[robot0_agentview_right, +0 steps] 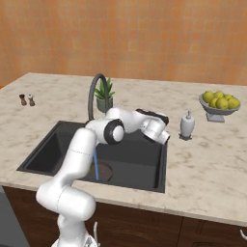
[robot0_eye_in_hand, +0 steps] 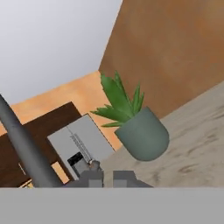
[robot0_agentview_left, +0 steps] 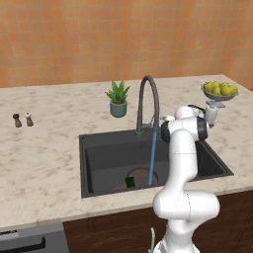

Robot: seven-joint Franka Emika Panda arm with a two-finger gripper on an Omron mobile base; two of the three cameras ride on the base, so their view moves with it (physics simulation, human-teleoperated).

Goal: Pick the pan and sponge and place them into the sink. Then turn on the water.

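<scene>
The black sink (robot0_agentview_left: 94, 163) (robot0_agentview_right: 43, 154) is set into the marble counter. In its basin lies the dark pan (robot0_agentview_left: 143, 174) (robot0_agentview_right: 105, 170), with the green-faced sponge (robot0_agentview_left: 130, 182) at its left edge. The water (robot0_agentview_left: 152, 158) (robot0_agentview_right: 96, 166) runs as a thin blue stream from the arched faucet (robot0_agentview_left: 148, 96) (robot0_agentview_right: 92, 96) (robot0_eye_in_hand: 22, 144) down onto the pan. My gripper (robot0_eye_in_hand: 108, 177) is shut on nothing. It hangs over the back of the sink, just right of the faucet, and points toward the potted plant.
A potted plant (robot0_agentview_left: 118, 101) (robot0_agentview_right: 104, 99) (robot0_eye_in_hand: 142, 133) stands behind the faucet. A soap dispenser (robot0_agentview_left: 211, 112) (robot0_agentview_right: 187, 125) and a bowl of lemons (robot0_agentview_left: 220, 90) (robot0_agentview_right: 220, 103) are at the right. Two shakers (robot0_agentview_left: 23, 119) (robot0_agentview_right: 26, 100) are far left.
</scene>
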